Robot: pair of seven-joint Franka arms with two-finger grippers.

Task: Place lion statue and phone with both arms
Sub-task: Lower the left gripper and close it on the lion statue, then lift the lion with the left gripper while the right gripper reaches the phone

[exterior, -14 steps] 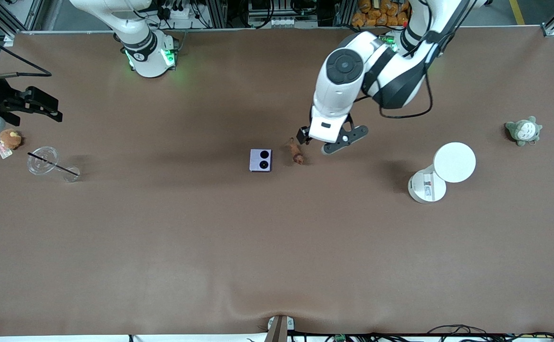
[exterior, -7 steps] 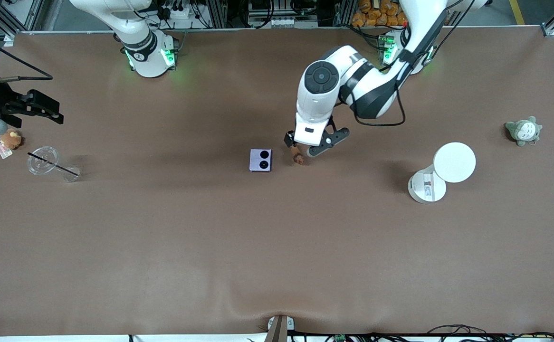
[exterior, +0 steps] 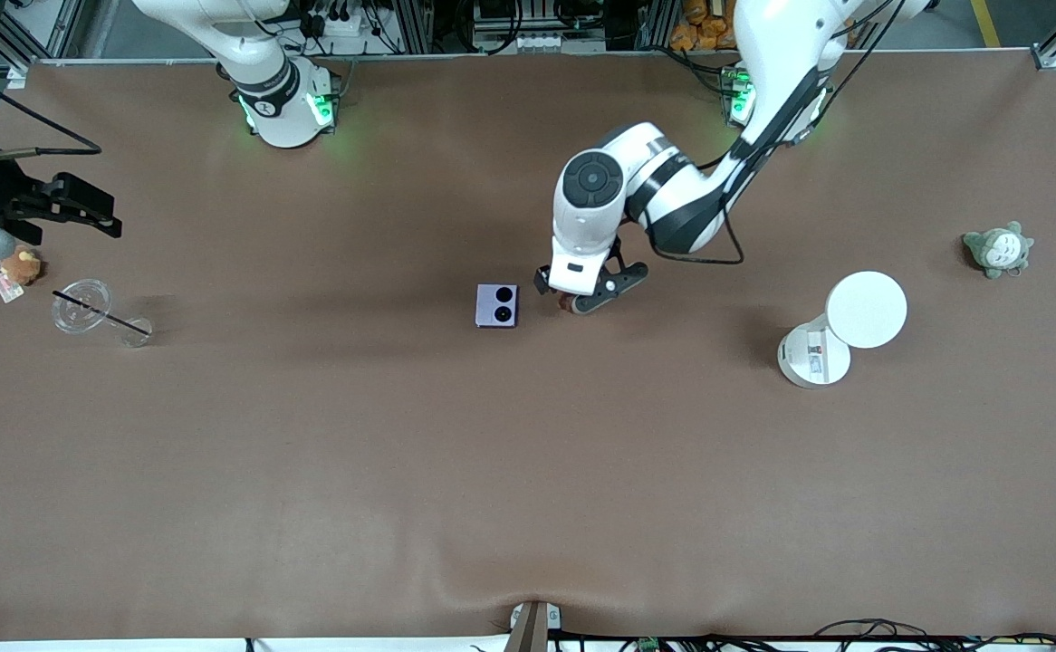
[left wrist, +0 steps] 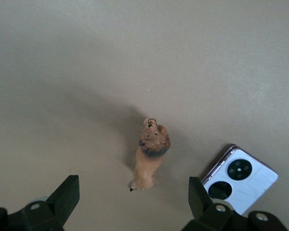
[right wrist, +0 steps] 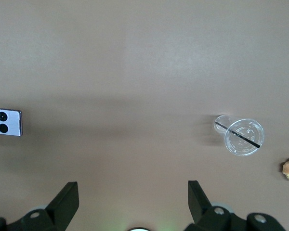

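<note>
Brown bench (exterior: 528, 471): one big flat top is seen, and all the things lie on it.
Phone (exterior: 497, 305): a small purple square with two black circles is seen flat on the bench, near the middle. This is the landmark for the other places.
Lion statue (left wrist: 151, 156): a tiny red-brown animal is seen on the bench just beside the phone, toward the left arm's end. It is apart from the phone. In the front view it is mostly hidden under the left tool.
Left tool (exterior: 585, 294): it is held low over the lion statue, just beside the phone. Its fingers (left wrist: 62, 197) are spread wide, one on each side of the lion, and the lion is not touched.
Right tool (exterior: 71, 206): it is held up in the air, well apart from the phone, at the right arm's end of the bench. Its fingers (right wrist: 65, 202) are spread wide and nothing is held. This arm is waiting.
Clear cup (exterior: 81, 306): it is seen lying well apart from the phone, toward the right arm's end, with a dark straw across it.
Brown plush toy (exterior: 19, 265): it is seen near the clear cup.
Grey-green plush (exterior: 997, 249): it is seen well apart from the phone, toward the left arm's end.
White round stand (exterior: 865, 310): it is seen between the phone and the grey-green plush.
</note>
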